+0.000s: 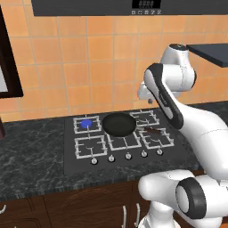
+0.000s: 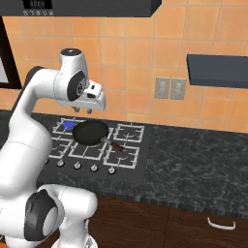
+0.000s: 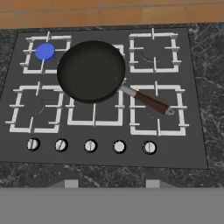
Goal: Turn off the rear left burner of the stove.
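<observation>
We hover high above the stove (image 3: pixel 197 144); our gripper's (image 3: pixel 108 183) opening we cannot tell. The rear left burner (image 3: pixel 45 51) glows blue, so next we descend to its knob, likely among those below.

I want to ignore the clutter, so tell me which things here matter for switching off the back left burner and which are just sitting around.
For the job:
- rear left burner, glowing blue
- stove
- row of five knobs
- gripper, above the cooktop

Just sitting there:
- frying pan, across the middle grates
- wall outlets
</observation>
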Robot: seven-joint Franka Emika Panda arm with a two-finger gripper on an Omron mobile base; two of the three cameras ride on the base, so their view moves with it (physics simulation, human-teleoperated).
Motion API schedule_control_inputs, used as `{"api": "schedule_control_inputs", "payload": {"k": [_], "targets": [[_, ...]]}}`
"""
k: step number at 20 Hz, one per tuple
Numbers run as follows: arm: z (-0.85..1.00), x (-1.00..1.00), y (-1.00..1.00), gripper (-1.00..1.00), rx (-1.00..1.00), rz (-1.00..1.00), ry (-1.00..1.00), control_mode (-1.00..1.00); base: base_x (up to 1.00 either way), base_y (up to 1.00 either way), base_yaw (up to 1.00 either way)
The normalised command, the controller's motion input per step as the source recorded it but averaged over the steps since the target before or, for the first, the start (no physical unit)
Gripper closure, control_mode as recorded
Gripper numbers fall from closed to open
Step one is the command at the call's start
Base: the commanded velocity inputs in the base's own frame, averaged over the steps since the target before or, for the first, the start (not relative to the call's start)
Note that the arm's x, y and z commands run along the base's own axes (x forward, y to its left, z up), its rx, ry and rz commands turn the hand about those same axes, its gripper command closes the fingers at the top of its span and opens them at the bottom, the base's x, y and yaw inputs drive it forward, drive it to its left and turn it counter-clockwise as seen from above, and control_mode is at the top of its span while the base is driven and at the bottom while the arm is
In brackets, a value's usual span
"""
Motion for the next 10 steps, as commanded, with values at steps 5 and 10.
{"api": "schedule_control_inputs", "payload": {"k": [5,10], "targets": [[-0.03,-0.38,0.08,-1.00,-0.02,0.04,-0.16,-1.00,0.00,0.00,0.00],[-0.24,-0.76,0.45,-1.00,-0.16,0.37,-0.31,-1.00,0.00,0.00,0.00]]}}
